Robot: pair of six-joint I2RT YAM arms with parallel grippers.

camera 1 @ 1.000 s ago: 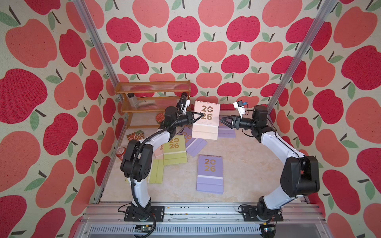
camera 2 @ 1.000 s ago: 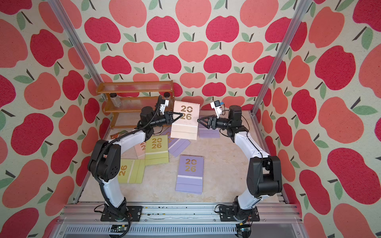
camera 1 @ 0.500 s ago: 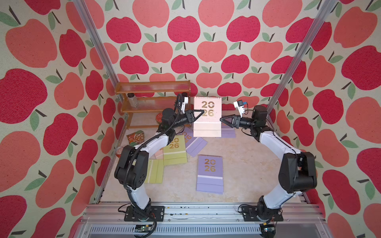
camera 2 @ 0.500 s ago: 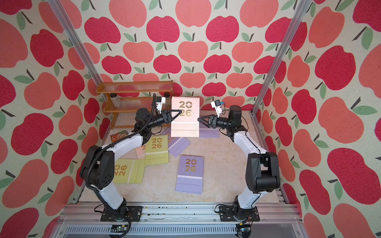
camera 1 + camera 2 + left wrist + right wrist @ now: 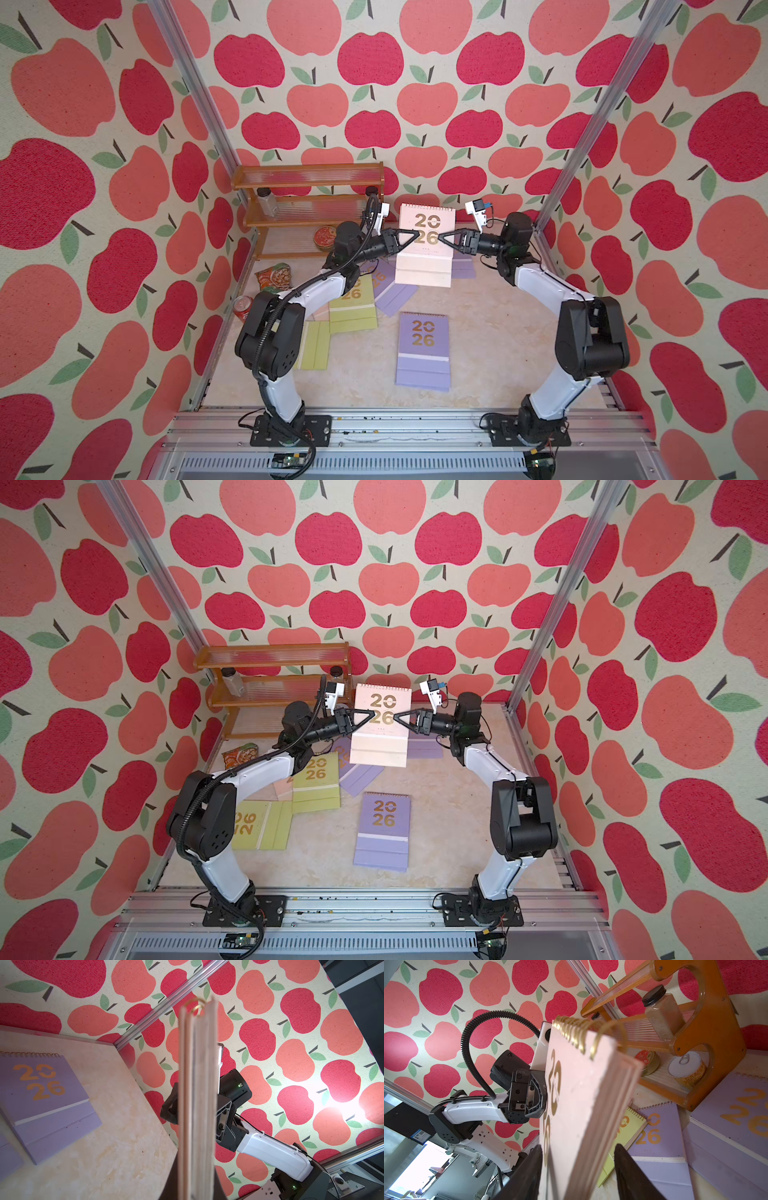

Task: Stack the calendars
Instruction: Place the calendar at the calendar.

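— What lies nearest us?
— A lilac calendar [image 5: 423, 351], flat on the tabletop [image 5: 498, 345], near the middle and apart from the others.

— And a little farther, to the left?
— Two yellow-green calendars [image 5: 353, 309], touching, partly under our left arm. Just past them more lilac calendars [image 5: 395, 297] lie fanned out.

— Where is the one we are handling?
— The pink calendar [image 5: 424, 266] hangs in the air over the far middle, spiral uppermost. Our left end effector [image 5: 411, 239] is clamped on its left edge. Our right end effector [image 5: 444, 240] straddles its right edge with the jaws apart: the right wrist view shows a gap between one finger [image 5: 629, 1169] and the calendar.

— And farthest?
— A snack packet [image 5: 274, 277] at the left, then the wooden shelf [image 5: 307, 178] in the far left corner.
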